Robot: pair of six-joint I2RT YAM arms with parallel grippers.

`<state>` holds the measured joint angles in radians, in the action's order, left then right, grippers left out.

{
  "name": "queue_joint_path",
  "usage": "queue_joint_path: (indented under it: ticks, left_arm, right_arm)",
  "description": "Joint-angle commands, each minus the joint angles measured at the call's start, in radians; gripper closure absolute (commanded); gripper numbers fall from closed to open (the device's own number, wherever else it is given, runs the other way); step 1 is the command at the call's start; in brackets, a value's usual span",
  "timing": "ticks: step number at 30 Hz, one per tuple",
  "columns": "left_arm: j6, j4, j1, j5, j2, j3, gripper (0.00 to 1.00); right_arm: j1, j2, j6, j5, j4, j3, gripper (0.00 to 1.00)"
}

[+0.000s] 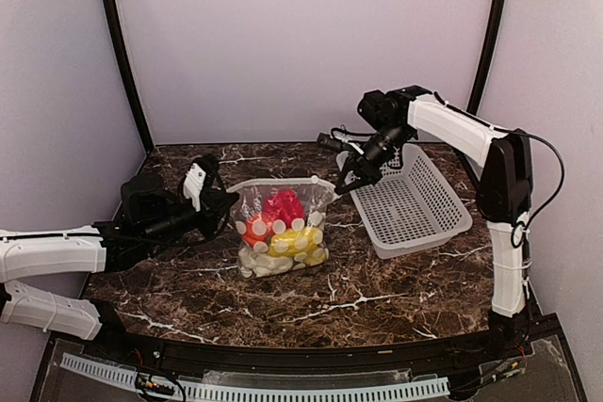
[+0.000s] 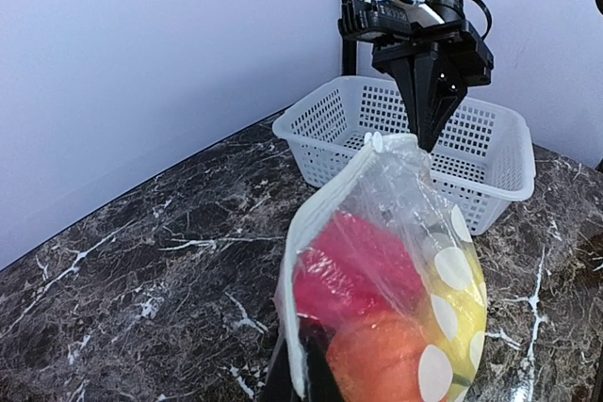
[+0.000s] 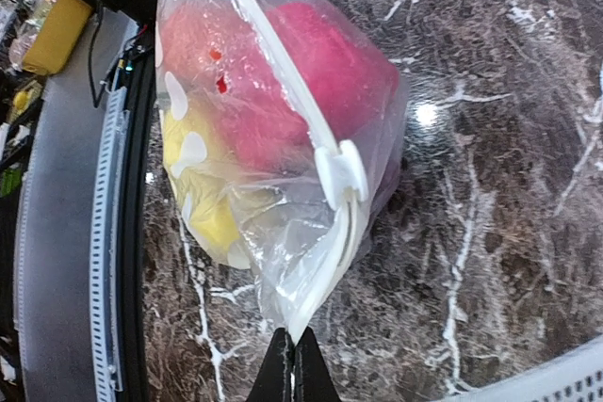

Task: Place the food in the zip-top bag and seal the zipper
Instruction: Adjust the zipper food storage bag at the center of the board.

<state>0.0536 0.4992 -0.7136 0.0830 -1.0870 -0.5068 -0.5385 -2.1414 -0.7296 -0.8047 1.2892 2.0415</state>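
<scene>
Nearest the lens, a slotted white cable duct (image 1: 283, 389) runs along the front edge of the dark marble table (image 1: 377, 300). Beyond it, left of the table's middle, the zip-top bag (image 1: 283, 229) stands upright, stretched between the 2 grippers, and its lower end appears to rest on the marble.

The left gripper (image 1: 220, 202) comes in from the left and is clamped on the bag's upper left corner. In its own wrist view the dark fingers (image 2: 283, 376) show only at the bottom edge, where the bag's (image 2: 396, 233) rim runs down into them.

The right gripper (image 1: 341, 185) reaches in from the far right. Its fingers are pressed together on the very tip of the upper right corner (image 3: 294, 364), and the left wrist view shows it (image 2: 429, 129) just behind the bag.

The zipper (image 3: 283, 72) runs along the top edge between them, with its white slider (image 3: 341, 174) sitting near the right gripper's end.

Inside the bag, the red pepper (image 1: 283, 204) is uppermost. The orange-red round one (image 1: 254, 226) sits to its left, the yellow pieces (image 1: 298, 240) lie lower right, and the white lumpy vegetable (image 1: 268, 264) is at the bottom.

Right of the bag and close beside it stands the white mesh basket (image 1: 405, 238).
</scene>
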Motion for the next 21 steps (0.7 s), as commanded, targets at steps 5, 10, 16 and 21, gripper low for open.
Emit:
queue_joint_path:
  ticks: [5,10,16,21]
  left_arm:
    - [0.021,-0.053,-0.002,-0.052,0.088,-0.022,0.99]
    - [0.02,-0.039,-0.001,-0.048,0.066,-0.028,0.99]
    - [0.017,-0.042,-0.001,-0.038,0.045,-0.051,0.99]
    - [-0.011,-0.072,-0.001,-0.06,0.036,-0.065,0.54]
  right_arm:
    - [0.042,0.191,-0.106,0.368,-0.046,0.107,1.0]
    - [0.013,0.246,-0.105,0.362,-0.072,0.078,1.0]
    - [-0.047,0.32,-0.147,0.426,-0.146,-0.079,1.0]
    - [-0.077,0.334,-0.137,0.438,-0.18,-0.176,1.0]
